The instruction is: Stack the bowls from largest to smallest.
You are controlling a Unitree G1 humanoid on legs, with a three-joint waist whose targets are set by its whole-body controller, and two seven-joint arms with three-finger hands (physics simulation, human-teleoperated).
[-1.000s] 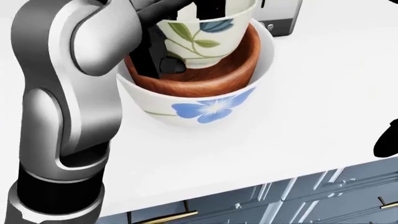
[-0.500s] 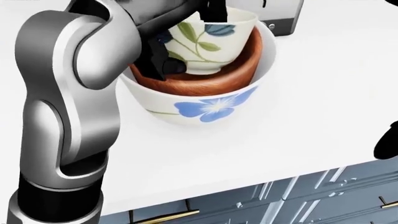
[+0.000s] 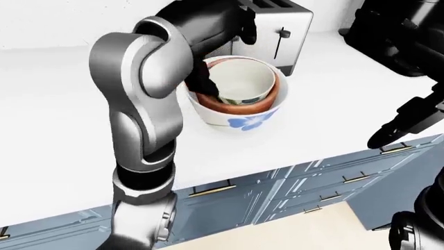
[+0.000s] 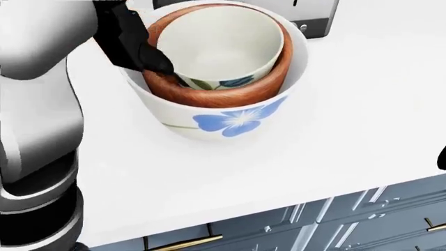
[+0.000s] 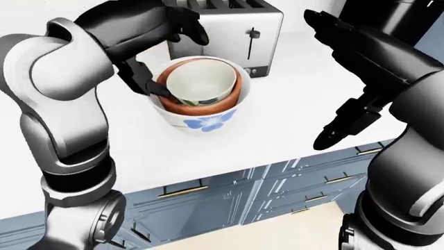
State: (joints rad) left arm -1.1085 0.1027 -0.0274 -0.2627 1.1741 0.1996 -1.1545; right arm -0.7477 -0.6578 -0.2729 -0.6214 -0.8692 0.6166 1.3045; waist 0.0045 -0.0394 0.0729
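Our left robot hand (image 5: 149, 49) arched over the nested bowls (image 5: 201, 96) on the counter (image 5: 277, 114), fingers spread, gripping nothing. Our right robot hand (image 5: 347, 125) hung apart, fingers loose and empty.

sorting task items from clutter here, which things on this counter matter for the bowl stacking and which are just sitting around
Part of the job:
- large white bowl with blue flower, outermost
- brown wooden bowl, nested inside it
- small cream floral bowl, nested innermost
- left hand, open over the stack's left rim

Just there:
- toaster, behind the stack
- counter
- drawers below
- right hand, idle
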